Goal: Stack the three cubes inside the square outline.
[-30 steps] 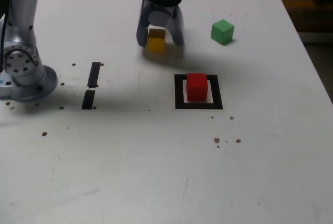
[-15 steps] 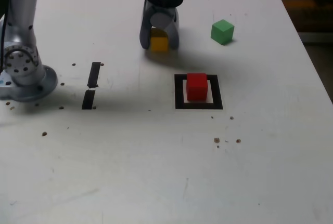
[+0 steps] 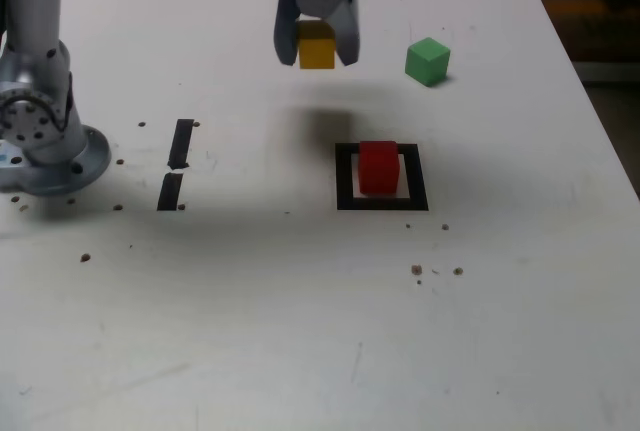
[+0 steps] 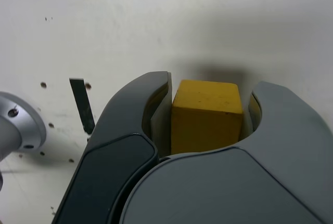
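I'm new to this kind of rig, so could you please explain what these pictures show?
This is one robot arm with a gripper. The exterior view comes from a camera off the arm; the wrist view looks past the fingers from the wrist. The gripper holds a yellow cube above the white table, its shadow below. On the table, a red cube sits inside a black square outline, and a green cube lies beyond it. Two black tape strips are towards the exterior view's left.
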